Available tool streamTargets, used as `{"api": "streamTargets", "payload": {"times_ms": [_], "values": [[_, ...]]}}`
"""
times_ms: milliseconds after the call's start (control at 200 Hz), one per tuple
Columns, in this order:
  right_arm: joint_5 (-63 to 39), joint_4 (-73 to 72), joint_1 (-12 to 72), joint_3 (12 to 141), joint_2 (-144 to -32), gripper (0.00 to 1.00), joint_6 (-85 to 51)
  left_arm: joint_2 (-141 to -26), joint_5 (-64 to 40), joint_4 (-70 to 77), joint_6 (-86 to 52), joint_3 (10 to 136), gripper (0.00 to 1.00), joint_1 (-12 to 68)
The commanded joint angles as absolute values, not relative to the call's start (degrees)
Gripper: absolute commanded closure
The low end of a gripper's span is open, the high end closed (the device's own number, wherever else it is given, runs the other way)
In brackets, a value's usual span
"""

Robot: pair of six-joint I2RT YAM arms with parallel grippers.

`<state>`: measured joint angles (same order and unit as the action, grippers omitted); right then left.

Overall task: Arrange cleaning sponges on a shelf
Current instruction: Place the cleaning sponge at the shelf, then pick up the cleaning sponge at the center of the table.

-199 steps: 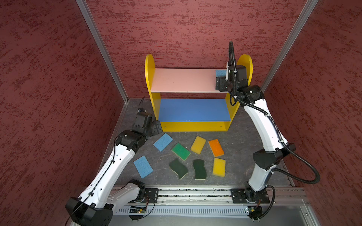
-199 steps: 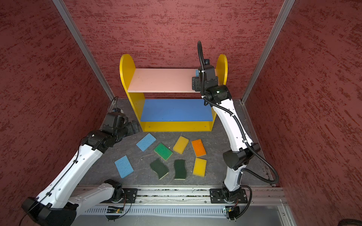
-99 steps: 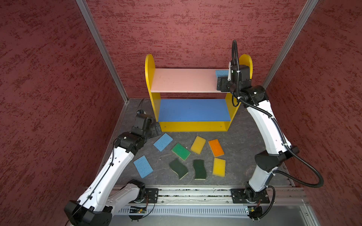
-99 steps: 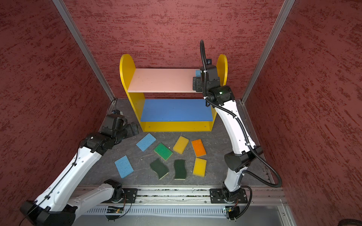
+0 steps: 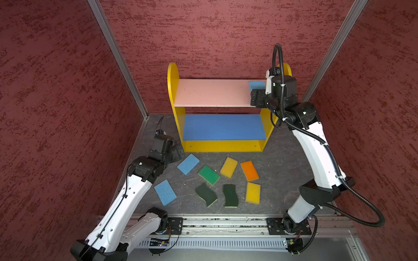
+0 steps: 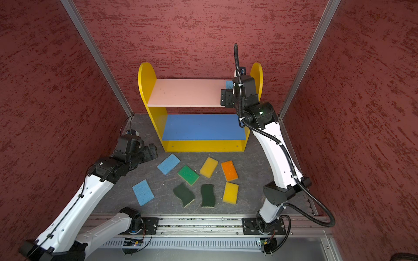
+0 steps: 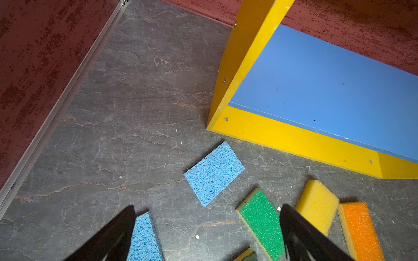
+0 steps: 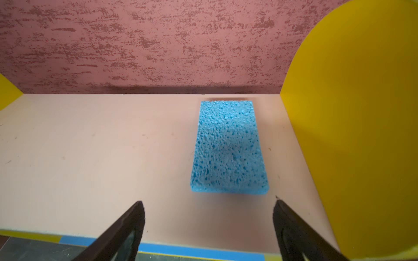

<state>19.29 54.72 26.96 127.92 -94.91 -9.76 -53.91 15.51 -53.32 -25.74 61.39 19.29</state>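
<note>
The shelf [image 5: 212,92] stands at the back, with one light blue sponge [image 8: 228,146] flat on the right end of its pink top board [image 6: 185,92]. My right gripper [image 8: 208,203] hovers open at that board's front edge, just short of the sponge and not touching it. On the floor lie two light blue sponges [image 5: 188,164] [image 5: 165,192], a bright green one [image 5: 208,174], two yellow [image 5: 229,167] [image 5: 252,192], an orange-topped one [image 5: 249,170] and two dark green wavy ones [image 5: 205,194] [image 5: 230,195]. My left gripper [image 7: 207,206] is open and empty above the floor, near the light blue sponge [image 7: 213,173].
Red textured walls close in the back and both sides, with metal corner posts [image 5: 117,58]. The blue middle board [image 5: 222,126] holds nothing. A metal rail [image 5: 226,226] with both arm bases runs along the front edge. The floor is dark grey stone-patterned.
My right gripper has drawn back slightly from the light blue sponge on the pink board. The left gripper has shifted a little toward the floor sponges.
</note>
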Motion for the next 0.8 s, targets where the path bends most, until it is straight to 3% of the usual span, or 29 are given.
{"api": "streamTargets", "payload": {"times_ms": [0, 336, 797], "values": [[18.4, 54.3, 27.7, 122.1, -89.7, 0.11, -11.5, -52.5, 16.6, -56.2, -26.4, 60.1, 0.01, 19.0], [18.8, 43.9, 27.8, 94.6, -70.9, 0.08, -17.3, -50.4, 13.3, -60.4, -28.7, 58.1, 0.01, 19.1], [14.1, 44.1, 27.8, 72.8, -62.0, 0.08, -23.1, -52.6, 11.5, -63.3, -29.0, 58.2, 0.0, 19.9]]}}
